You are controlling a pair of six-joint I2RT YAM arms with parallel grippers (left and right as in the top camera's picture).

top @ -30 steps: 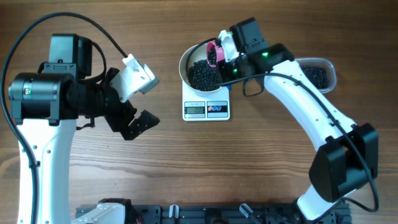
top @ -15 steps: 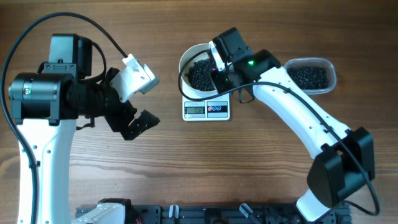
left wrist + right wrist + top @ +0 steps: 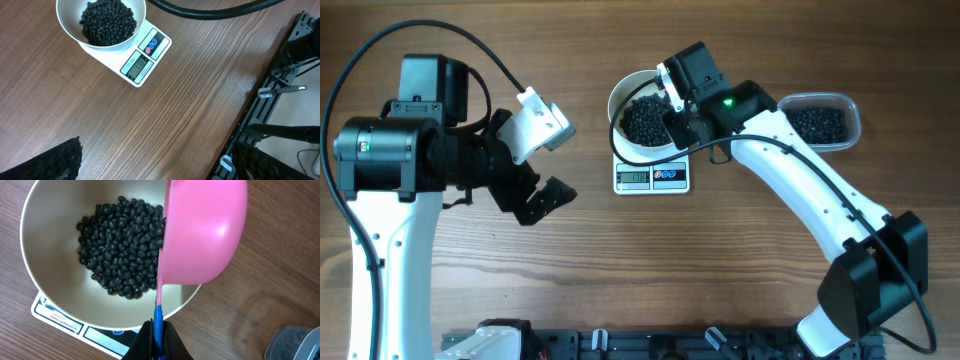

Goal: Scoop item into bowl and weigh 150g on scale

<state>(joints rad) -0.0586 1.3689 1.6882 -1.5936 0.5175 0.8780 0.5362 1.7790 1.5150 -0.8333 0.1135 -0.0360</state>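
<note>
Left wrist: scale display digits too blurred to read.

One bowl, scale, scoop and tub

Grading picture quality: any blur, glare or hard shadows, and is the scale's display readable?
Overhead: even light, soft shadows, sharp; scale display small but readable. Left wrist: scale sharp, digits illegible; fingers at bottom edge dark and blurred. Right wrist: beans sharp, soft sheen on scoop, tub in corner out of focus.
</note>
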